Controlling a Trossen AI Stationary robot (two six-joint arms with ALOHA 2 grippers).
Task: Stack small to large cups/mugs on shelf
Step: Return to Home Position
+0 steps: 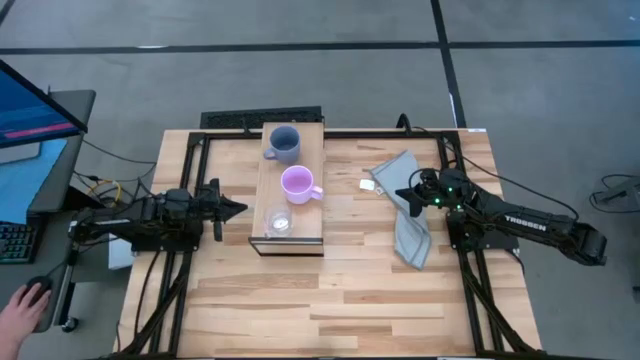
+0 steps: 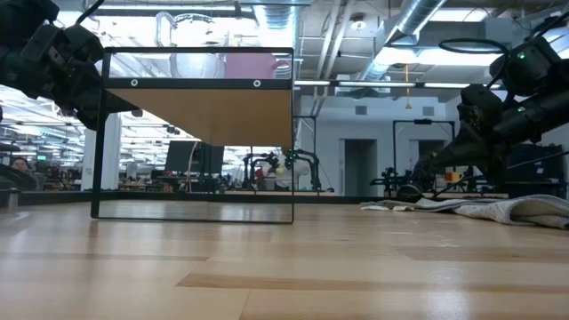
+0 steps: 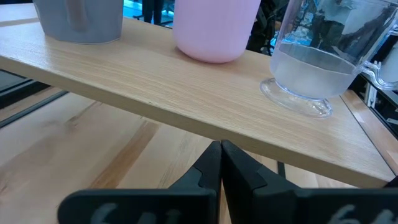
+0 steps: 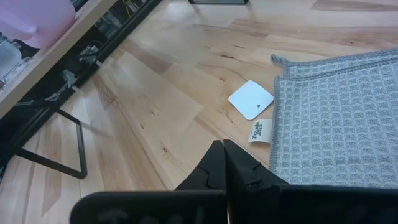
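- Left gripper: arm stretched low and level, pointing to 3 o'clock; fingers pressed together, holding nothing; it sits at 9 o'clock of the shelf
- Right gripper: at 3 o'clock of the shelf, above a grey cloth; fingers closed, empty
- On the shelf: blue mug at 12 o'clock; purple mug mid-shelf; clear cup at 6 o'clock

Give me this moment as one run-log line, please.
shelf: blue mug, purple mug, clear cup in row | left tool: shut, beside shelf | right tool: shut, by towel
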